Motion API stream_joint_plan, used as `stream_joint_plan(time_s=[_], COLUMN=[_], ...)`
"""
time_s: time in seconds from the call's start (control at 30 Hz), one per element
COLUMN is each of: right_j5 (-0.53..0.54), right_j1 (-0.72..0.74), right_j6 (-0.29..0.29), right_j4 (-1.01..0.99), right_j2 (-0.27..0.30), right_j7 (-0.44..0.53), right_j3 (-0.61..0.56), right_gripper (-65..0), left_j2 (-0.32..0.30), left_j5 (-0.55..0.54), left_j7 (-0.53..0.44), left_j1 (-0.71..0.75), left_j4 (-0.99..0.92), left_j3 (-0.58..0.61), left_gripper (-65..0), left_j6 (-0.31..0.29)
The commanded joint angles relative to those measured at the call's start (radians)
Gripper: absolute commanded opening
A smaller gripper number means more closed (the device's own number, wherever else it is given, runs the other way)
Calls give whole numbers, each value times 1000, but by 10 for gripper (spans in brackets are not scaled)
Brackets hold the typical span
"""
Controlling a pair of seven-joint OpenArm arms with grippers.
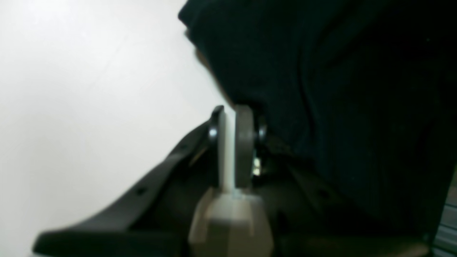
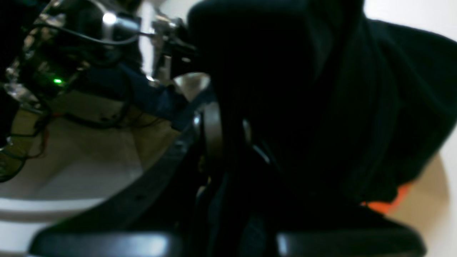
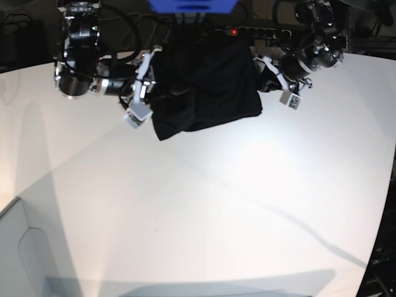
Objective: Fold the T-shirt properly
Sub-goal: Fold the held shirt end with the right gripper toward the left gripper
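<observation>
The near part of the white table [image 3: 198, 210] is bare, crossed only by soft shadows. At its near left corner a pale panel [image 3: 28, 253] stands below the table edge.

Farther back, toward the far edge, the T-shirt [image 3: 207, 86] hangs bunched between the two arms, held up off the table. It is a dark, crumpled mass, its lower hem sagging lower on the base view's left than on its right, and it casts a faint shadow on the white surface beneath.

The right pincer [image 3: 150, 86], on the base view's left, is closed on the T-shirt's edge. In the right wrist view black cloth [image 2: 321, 107] fills most of the picture and drapes over the pincer [image 2: 228, 128], hiding most of one finger; a small orange-red mark [image 2: 389, 201] peeks out under the folds at the lower right.

The left pincer [image 3: 267, 73], on the base view's right, is closed on the other side of the T-shirt. In the left wrist view its pale fingers [image 1: 244, 142] stand pressed together, with the cloth [image 1: 339, 107] rising from their tips and spreading to the right, white table [image 1: 89, 107] behind.

Beyond the arms, at the far edge, sit dark cables, a blue object [image 3: 192, 5] and a power strip [image 3: 247, 30] with a red light.
</observation>
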Motion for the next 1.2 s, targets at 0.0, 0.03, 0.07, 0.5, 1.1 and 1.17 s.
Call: stream_joint_plan(time_s=[0.0, 0.03, 0.07, 0.5, 1.1, 1.17], right_j5=[31, 24, 5, -323, -349, -349], right_j1=[11, 13, 13, 28, 136, 153], right_j6=[-10, -10, -10, -10, -10, -10], right_j4=[12, 12, 12, -25, -272, -295], right_j2=[-5, -13, -22, -122, -122, -122], right_j7=[23, 23, 23, 23, 108, 108], right_j3=[-13, -25, -38, -137, -286, -286], right_gripper=[-650, -650, -650, -650, -650, -650], left_j2=[-5, -5, -5, -5, -6, -6], left_j5=[71, 71, 71, 71, 69, 69], left_j7=[68, 68, 68, 68, 68, 68], left_j1=[10, 12, 12, 21, 16, 13], left_j4=[-9, -9, -9, 0, 1, 1], left_j3=[-1, -1, -1, -1, -2, -2], left_gripper=[-587, -587, -587, -587, -587, -587], left_j6=[10, 10, 10, 10, 10, 10])
